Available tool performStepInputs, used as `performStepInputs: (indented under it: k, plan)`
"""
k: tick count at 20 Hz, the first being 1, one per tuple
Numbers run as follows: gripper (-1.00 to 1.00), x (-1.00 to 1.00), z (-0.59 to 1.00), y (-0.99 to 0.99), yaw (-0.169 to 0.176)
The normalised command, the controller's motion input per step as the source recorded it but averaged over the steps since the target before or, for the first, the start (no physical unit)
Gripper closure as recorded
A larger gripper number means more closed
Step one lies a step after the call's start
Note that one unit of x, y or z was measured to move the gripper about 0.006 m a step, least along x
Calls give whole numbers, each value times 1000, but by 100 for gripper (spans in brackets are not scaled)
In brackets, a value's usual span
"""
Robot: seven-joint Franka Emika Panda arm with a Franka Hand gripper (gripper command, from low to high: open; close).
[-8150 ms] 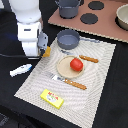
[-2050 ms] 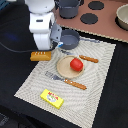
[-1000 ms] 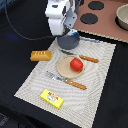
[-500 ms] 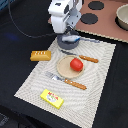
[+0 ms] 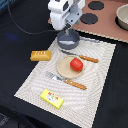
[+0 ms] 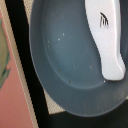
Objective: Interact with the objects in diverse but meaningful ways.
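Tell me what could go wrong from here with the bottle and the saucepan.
1. The white bottle lies along one side of the grey saucepan, near its rim. The open jaws do not hold it, so a bump might tip it out.
2. The gripper hangs close over the saucepan. Going lower may knock the rim and shove it toward the beige plate.
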Motion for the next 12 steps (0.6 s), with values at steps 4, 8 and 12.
performStepInputs:
  k: [4,8,12]
  plan:
    - [-100,342,166,-209,0]
    - [-100,294,8,-228,0]
    - [-100,242,0,-221,0]
